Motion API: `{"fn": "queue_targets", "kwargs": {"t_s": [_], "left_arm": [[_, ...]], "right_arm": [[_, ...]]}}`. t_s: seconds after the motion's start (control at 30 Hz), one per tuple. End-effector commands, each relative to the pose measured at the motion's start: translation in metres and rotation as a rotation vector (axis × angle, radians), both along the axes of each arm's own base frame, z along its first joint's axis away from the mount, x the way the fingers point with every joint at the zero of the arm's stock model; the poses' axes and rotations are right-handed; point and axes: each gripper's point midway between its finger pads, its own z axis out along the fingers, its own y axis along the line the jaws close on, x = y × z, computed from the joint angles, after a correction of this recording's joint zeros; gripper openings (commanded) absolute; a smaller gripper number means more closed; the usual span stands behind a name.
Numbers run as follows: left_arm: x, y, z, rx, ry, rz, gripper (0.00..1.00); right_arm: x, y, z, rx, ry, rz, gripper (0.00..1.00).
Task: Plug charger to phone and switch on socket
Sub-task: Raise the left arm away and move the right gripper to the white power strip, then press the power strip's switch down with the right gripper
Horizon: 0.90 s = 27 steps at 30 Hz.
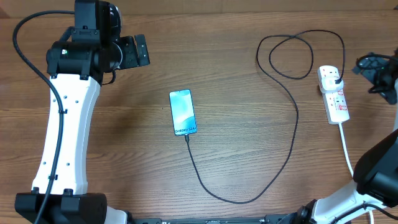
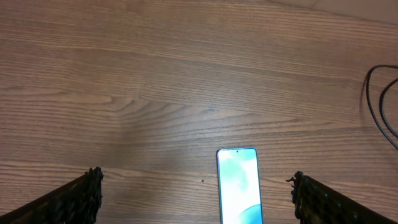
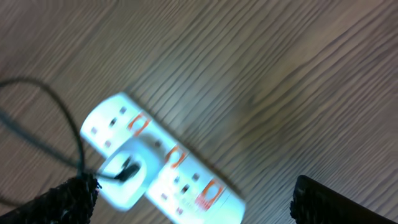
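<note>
Phone (image 1: 183,112) lies face up mid-table, the charger (image 1: 297,121) meeting its near end and looping right to a white plug seated in the socket (image 1: 334,93), while the left gripper (image 2: 196,180) hangs wide open off the phone and the right gripper (image 3: 193,186) spreads empty over the socket.

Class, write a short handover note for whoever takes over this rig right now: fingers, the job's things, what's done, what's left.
Left gripper: fingers open, empty, clear of the phone.
Right gripper: fingers open, empty, above the socket.
Charger: tip at the phone's near end, apparently plugged in; plug seated in the socket.
Left: switching the socket on; its switches are too blurred to read, so check first.
</note>
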Motion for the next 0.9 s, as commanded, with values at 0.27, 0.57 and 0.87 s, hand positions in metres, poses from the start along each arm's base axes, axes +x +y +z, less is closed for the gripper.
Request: {"fn": "queue_targets", "kwargs": {"t_s": [0.27,0.57,0.87], "left_arm": [[0.001,0.000,0.000,0.018,-0.002,-0.008,1.00],[0.001,0.000,0.000,0.018,-0.002,-0.007,0.99],[0.001,0.000,0.000,0.018,-0.002,-0.008,0.99]], "right_arm": [[-0.006,-0.027,-0.083,0.030,0.163,-0.005,1.00],[-0.004,-0.019,-0.117,0.101,0.192,0.018,1.00],[0.004,-0.002,-0.122,0.198,0.150,0.053,1.00]]}}
